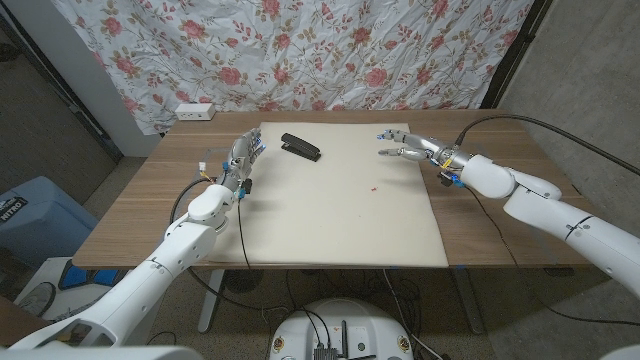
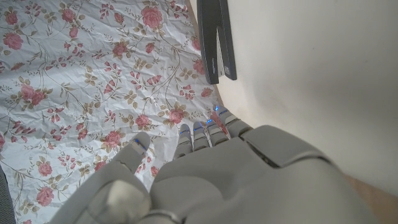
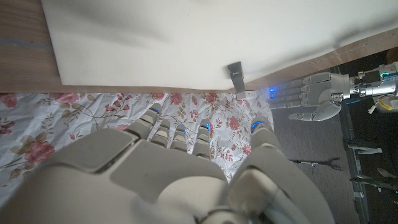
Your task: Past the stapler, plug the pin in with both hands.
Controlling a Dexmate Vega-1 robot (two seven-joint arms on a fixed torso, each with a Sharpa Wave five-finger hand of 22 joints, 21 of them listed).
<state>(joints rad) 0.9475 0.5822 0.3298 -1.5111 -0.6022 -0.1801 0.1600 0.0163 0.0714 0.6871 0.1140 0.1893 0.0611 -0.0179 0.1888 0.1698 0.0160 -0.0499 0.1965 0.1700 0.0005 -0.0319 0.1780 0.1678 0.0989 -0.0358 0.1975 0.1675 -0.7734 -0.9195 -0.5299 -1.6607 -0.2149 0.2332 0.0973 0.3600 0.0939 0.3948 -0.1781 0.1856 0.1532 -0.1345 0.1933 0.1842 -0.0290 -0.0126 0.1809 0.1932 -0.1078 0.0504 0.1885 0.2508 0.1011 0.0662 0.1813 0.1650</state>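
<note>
Both hands hover empty, fingers apart: left hand (image 1: pixel 240 157) at mat's (image 1: pixel 340 215) left edge, right hand (image 1: pixel 405 146) over far right corner. Black stapler (image 1: pixel 300 147) lies flat on mat's far edge between them, just beside left hand. Small red speck (image 1: pixel 373 186) mid-mat (possibly pin, too small to tell). Advice: bring hands in together, slowly, clear of stapler

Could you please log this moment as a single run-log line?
left hand: open, beside cream mat | right hand: open, above mat | black stapler: on mat, untouched
</note>
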